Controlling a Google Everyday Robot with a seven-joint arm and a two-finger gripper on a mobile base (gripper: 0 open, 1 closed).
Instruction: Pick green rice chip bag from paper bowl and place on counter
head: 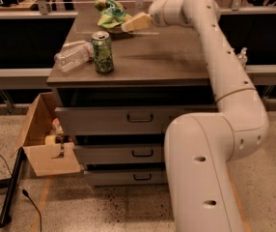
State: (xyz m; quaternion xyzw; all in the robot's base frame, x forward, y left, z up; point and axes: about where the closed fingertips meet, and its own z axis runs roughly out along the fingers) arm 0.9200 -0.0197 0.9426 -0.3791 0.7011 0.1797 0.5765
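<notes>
The green rice chip bag (110, 12) is crumpled, light green with yellowish patches, and lies at the back of the counter (172, 57), a little left of centre. The paper bowl under it is almost fully hidden by the bag and the gripper. My gripper (132, 24) reaches in from the right and its tan tip is right beside the bag's right edge, well above the counter top. The arm stretches from the lower right up across the counter.
A green drink can (102, 52) stands at the counter's front left, with a clear plastic bottle (73, 57) lying beside it. A cardboard box (46, 139) sits on the floor left of the cabinet. A dark pole (10, 187) and cable lie on the floor.
</notes>
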